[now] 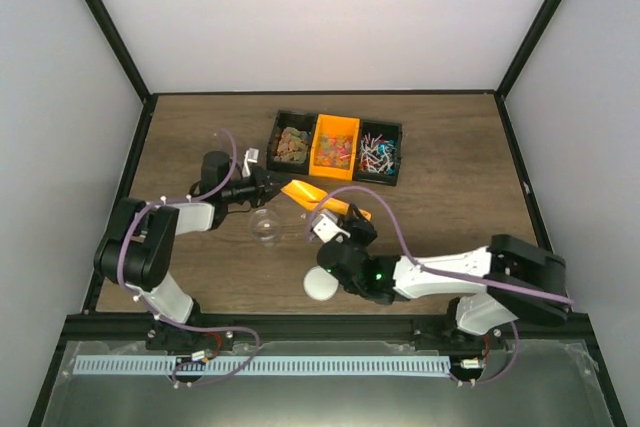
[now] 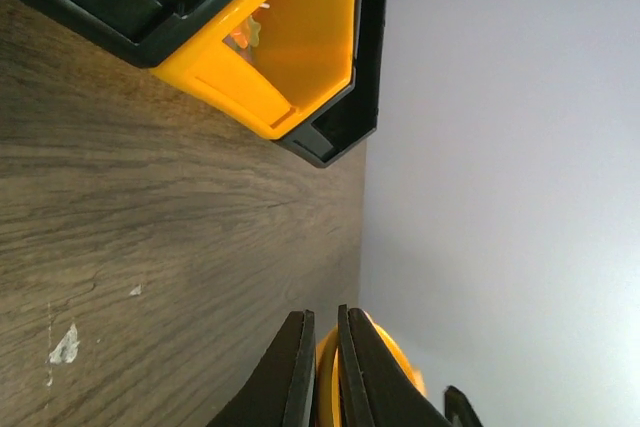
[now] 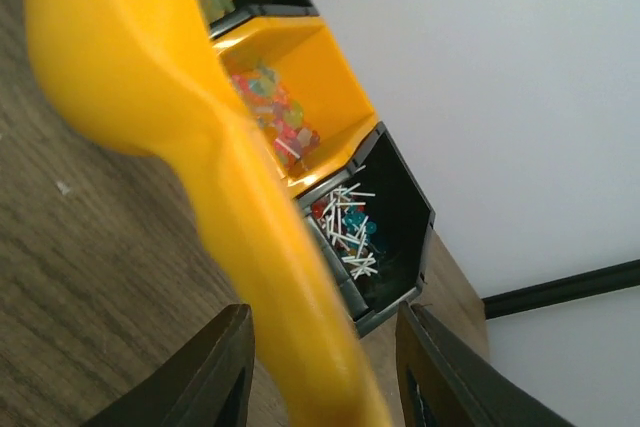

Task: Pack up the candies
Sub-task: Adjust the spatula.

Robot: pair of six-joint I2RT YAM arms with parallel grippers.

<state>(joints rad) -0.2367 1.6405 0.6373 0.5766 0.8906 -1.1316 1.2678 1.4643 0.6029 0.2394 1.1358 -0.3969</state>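
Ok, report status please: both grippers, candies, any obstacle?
Left gripper shut on scoop bowl end. Right gripper open around scoop handle. Candies in bins. Cup below scoop.

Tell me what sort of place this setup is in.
Most likely a lab test cell for robot trials, not a shop or kitchen. Plain white walls with black frame posts enclose a wooden table, and three small bins of candies sit staged at its far side.

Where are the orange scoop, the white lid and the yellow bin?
scoop (image 3: 150, 77), right wrist view, on its bowl
lid (image 1: 320, 285), top view, on its centre
yellow bin (image 1: 335, 127), top view, on its far wall
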